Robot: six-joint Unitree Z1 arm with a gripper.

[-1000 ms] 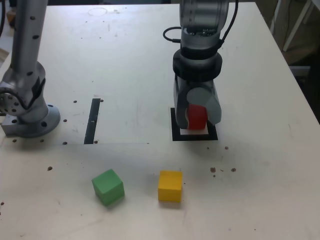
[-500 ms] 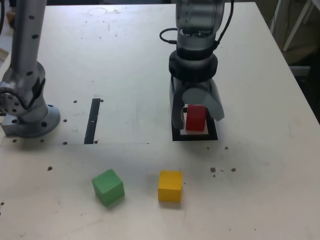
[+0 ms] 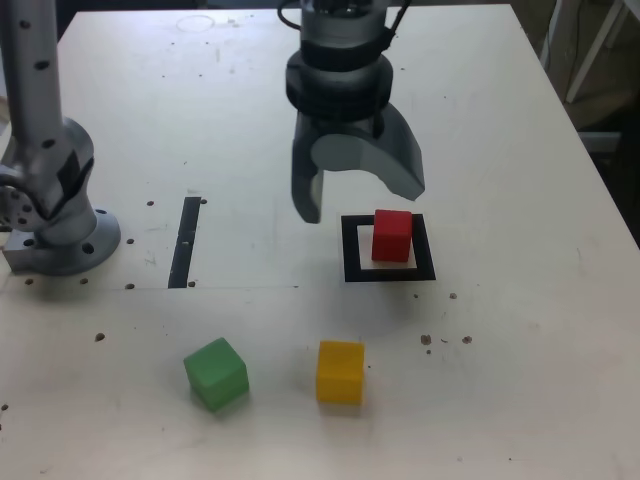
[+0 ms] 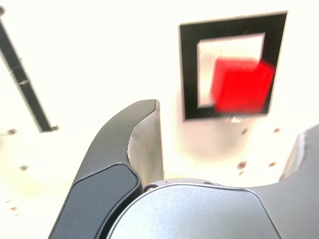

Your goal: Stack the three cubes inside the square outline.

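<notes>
The red cube (image 3: 392, 236) stands alone inside the square outline (image 3: 353, 272), free of any grip. My gripper (image 3: 360, 200) hangs open above the table, up and toward the exterior view's left of that cube, jaws spread wide with nothing between them. In the wrist view the red cube (image 4: 241, 84) looks blurred; it covers part of the white centre and reaches onto the black frame of the square outline (image 4: 189, 74), beyond my open gripper (image 4: 227, 124). The green cube (image 3: 216, 373) and the yellow cube (image 3: 340, 371) rest on the table near the front edge, apart from each other.
A narrow black strip (image 3: 185, 240) lies on the table at the exterior view's left of the outline. A grey metal post with a round base (image 3: 60, 230) stands at the far left. Small dark specks dot the white tabletop.
My gripper opened off the red cube, then rose and shifted toward the exterior view's left. The red cube stayed in the outline. Green and yellow cubes did not move.
</notes>
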